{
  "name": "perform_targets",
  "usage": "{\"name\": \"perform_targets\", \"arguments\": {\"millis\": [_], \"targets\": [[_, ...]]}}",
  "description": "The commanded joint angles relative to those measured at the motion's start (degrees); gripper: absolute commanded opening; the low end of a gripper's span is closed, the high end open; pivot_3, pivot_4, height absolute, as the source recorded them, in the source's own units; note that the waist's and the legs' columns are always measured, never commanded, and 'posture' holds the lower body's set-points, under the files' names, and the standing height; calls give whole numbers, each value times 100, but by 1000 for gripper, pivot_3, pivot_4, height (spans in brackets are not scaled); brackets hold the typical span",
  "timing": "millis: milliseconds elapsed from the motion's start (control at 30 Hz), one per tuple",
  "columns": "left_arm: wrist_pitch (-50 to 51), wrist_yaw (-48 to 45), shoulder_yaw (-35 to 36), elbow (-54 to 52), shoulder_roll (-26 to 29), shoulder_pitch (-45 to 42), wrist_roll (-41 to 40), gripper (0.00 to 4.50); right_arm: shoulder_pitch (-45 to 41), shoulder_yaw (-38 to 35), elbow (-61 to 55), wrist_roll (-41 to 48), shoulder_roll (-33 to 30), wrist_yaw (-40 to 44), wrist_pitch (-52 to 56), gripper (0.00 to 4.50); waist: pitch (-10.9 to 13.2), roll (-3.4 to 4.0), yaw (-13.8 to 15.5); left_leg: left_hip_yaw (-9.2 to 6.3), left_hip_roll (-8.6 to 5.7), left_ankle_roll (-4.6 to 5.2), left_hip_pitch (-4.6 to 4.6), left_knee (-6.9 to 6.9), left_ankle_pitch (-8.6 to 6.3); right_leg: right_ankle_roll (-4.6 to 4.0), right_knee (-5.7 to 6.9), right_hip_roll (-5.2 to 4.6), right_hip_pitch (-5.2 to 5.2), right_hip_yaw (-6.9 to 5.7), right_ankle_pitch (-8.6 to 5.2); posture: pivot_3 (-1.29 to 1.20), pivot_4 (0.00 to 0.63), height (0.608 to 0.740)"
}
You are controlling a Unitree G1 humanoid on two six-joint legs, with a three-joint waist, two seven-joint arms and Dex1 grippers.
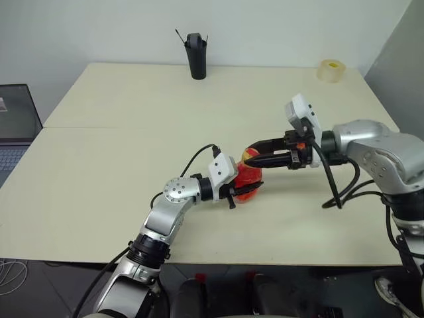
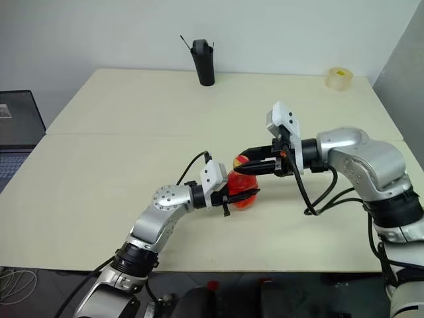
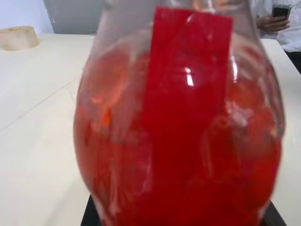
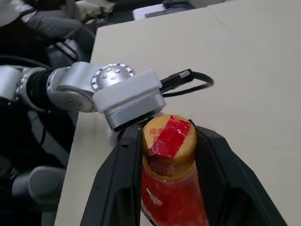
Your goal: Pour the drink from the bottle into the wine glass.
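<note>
- Two grippers meet on one bottle [image 1: 248, 183] near the middle of the table [image 1: 99, 165], toward its front edge
- Left gripper [image 1: 240, 190] is clenched on the bottle's round body from the robot's left, pointing to the right, roughly level
- Right gripper [image 4: 169, 155] reaches in from the robot's right, pointing left and a little downward; its two black fingers [image 4: 124, 174] stand on either side of the cap [image 4: 168, 137] and neck, close against them, so it is clamped on the top of the bottle
- Cap is yellow with a strip of red tape across it
- Drink [image 3: 178, 155] is bright red and fills most of the body; a red label strip runs down the bottle's side in the left wrist view
- Black cup [image 1: 196, 56] stands at the far edge of the table, well apart from the bottle
- Tape roll [image 1: 331, 70] lies at the far right corner
- Laptop [image 1: 16, 122] sits off the table's left side
</note>
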Motion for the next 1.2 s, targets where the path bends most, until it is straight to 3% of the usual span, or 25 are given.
{"name": "perform_targets", "arguments": {"millis": [33, 133, 433, 600, 833, 1033, 1200], "targets": [[26, 32, -122, -279, -188, -204, -37, 1210, -203, 212, 76, -195, 255, 522, -94, 1261, 0, 0, 8, 1, -4, 0, -3, 2, 0, 0, 0, -10, -1, 0, 0, 0, 150, 740], [77, 66, -110, -317, -206, -173, -40, 1192, -203, -167, -11, -67, 250, 499, 218, 1261, 0, 0, 20, 9, -14, 0, -9, 15, 0, 9, 2, -25, -1, 1, 5, 0, 150, 740], [56, -56, -133, -202, -238, -177, -62, 1160, 142, -1321, -1544, 450, 143, -681, 1099, 4428, 0, 2, 56, -16, -12, -1, -26, 16, 0, 8, 2, -24, -6, 0, 5, 0, 150, 740], [-53, -132, -153, 3, -306, -299, -71, 1159, 663, -2218, -2450, 786, 277, -2215, 1879, 4447, 0, 1, 79, -20, -15, -1, -29, 17, 0, 8, -1, -24, -3, -2, 5, 0, 150, 740], [-195, -217, -113, 298, -366, -441, -62, 1159, 1338, -3201, -3906, 1958, 786, -4494, 3001, 4447, -1, 2, 99, -20, -14, -1, -31, 16, 1, 8, 1, -23, -4, 0, 5, 0, 150, 740], [-276, -244, -131, 419, -406, -484, -45, 1158, 1500, -3083, -4153, 2288, 1384, -6179, 3266, 4447, -1, 2, 82, -18, -14, -1, -29, 16, 1, 8, 2, -20, -4, 2, 5, 0, 150, 740], [-306, -298, -133, 471, -414, -509, -37, 1158, 1522, -2789, -3968, 2062, 1675, -6783, 3160, 4447, -2, 4, 64, -18, -15, -2, -29, 16, 1, 9, 2, -19, -4, 2, 4, 0, 150, 740]]}}
